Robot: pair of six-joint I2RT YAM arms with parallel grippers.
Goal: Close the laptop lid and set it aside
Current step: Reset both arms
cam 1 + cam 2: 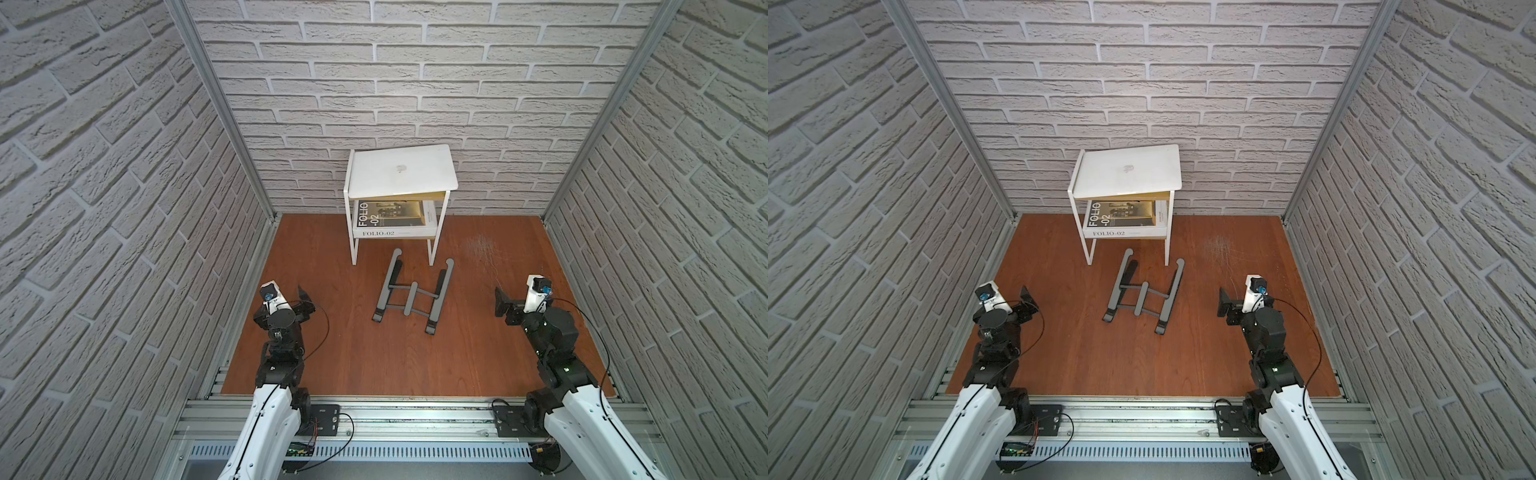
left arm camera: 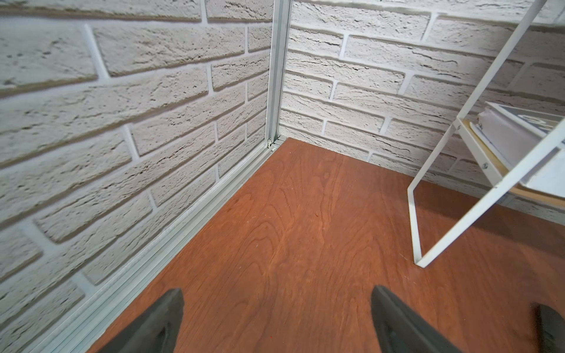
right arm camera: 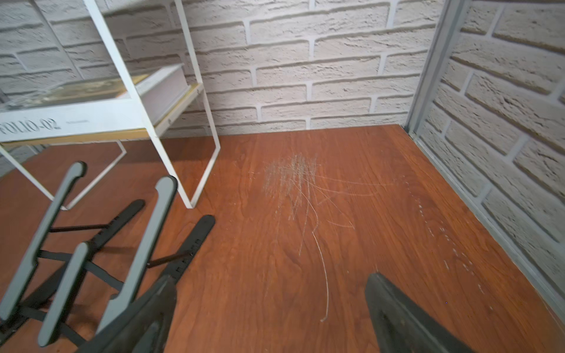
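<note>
The silver-white laptop (image 1: 386, 183) (image 1: 1113, 183) lies flat on top of the white shelf at the back wall in both top views. The laptop lid (image 1: 419, 164) (image 1: 1150, 164) is down, its pale outside with the small grey logo facing up. My left gripper (image 1: 304, 296) (image 1: 1029, 296) (image 2: 276, 293) is open over bare floor at the front left, far from the laptop. My right gripper (image 1: 500, 301) (image 1: 1224, 301) (image 3: 272, 279) is open at the front right, with nothing between its fingers. Neither wrist view shows the laptop.
The white metal shelf (image 1: 354, 249) (image 2: 415, 220) (image 3: 201, 171) holds a thick "FOLIO-02" book (image 1: 390, 220) on its lower board. A grey folding stand (image 1: 413, 297) (image 3: 146, 229) lies on the wooden floor in front of it. Brick walls close three sides; a scratched patch (image 1: 482, 249) marks the floor.
</note>
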